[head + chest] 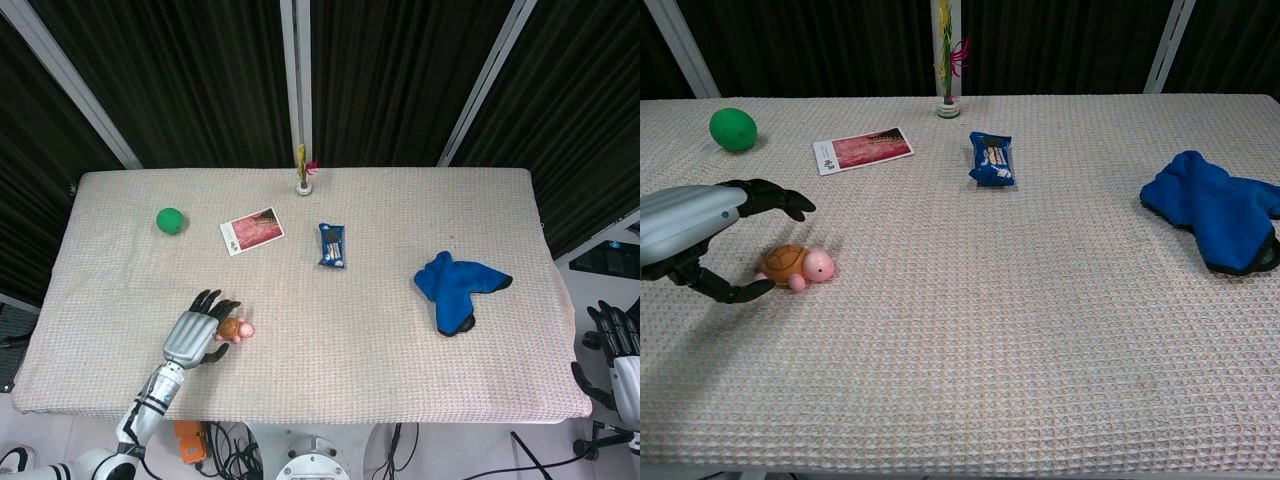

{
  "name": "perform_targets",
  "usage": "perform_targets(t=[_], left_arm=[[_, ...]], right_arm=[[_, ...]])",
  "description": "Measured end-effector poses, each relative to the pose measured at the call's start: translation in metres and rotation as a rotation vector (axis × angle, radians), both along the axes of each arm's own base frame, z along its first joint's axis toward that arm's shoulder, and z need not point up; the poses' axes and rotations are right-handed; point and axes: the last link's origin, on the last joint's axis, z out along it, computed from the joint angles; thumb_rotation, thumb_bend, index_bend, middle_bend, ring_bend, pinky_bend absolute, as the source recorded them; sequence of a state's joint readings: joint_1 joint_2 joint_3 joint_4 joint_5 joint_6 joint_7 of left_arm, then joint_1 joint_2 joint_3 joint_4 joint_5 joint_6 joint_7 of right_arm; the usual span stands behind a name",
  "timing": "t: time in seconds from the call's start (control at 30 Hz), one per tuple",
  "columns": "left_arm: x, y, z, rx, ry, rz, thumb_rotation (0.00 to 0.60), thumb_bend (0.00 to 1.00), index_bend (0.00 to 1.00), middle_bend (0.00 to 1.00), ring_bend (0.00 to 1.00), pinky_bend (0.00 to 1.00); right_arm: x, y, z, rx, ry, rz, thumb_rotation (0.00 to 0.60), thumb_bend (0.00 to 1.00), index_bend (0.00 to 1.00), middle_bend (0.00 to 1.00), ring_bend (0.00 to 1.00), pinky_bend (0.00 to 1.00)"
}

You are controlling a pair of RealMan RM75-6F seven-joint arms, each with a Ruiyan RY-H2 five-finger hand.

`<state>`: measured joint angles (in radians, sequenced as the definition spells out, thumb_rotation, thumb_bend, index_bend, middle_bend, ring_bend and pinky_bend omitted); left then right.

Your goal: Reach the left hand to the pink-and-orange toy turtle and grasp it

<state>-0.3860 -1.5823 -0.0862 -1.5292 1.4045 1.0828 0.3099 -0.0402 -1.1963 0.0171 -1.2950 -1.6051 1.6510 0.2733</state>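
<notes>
The toy turtle [236,328] [797,266], with an orange shell and pink head, sits on the woven tablecloth at front left. My left hand [196,337] [702,241] hovers right beside it on its left, fingers apart, the dark fingertips arched over the shell and the thumb low in front of it. Nothing is held. My right hand [620,350] shows only in the head view, off the table's front right corner, fingers spread and holding nothing.
A green ball [170,220] [733,129] and a printed card [251,231] [862,149] lie behind the turtle. A blue snack packet [333,245] [992,159] is mid-table, a blue cloth [456,287] [1217,209] at right, a small vase [303,182] [948,103] at the far edge.
</notes>
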Motion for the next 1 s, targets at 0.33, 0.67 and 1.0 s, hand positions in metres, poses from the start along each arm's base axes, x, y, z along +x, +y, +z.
perform_targets(t=[0.33,0.67,1.0], left_arm=[[0.002,0.004,-0.012,-0.002,-0.023,-0.029,0.6,0.34,0.28,0.3,0.0,0.0],[-0.005,0.014,-0.02,0.028,-0.004,-0.03,0.6,0.35,0.42,0.5,0.1,0.01],[-0.018,0.021,-0.026,0.1,0.001,-0.026,0.6,0.36,0.77,0.83,0.42,0.13]], right_arm=[[-0.003,-0.001,-0.001,0.001,0.002,-0.011,0.6,0.26,0.0,0.0,0.0,0.0],[-0.005,-0.005,-0.002,0.008,0.007,-0.025,0.6,0.26,0.0,0.0,0.0,0.0],[-0.004,-0.006,-0.004,0.008,0.011,-0.024,0.6,0.26,0.0,0.0,0.0,0.0]])
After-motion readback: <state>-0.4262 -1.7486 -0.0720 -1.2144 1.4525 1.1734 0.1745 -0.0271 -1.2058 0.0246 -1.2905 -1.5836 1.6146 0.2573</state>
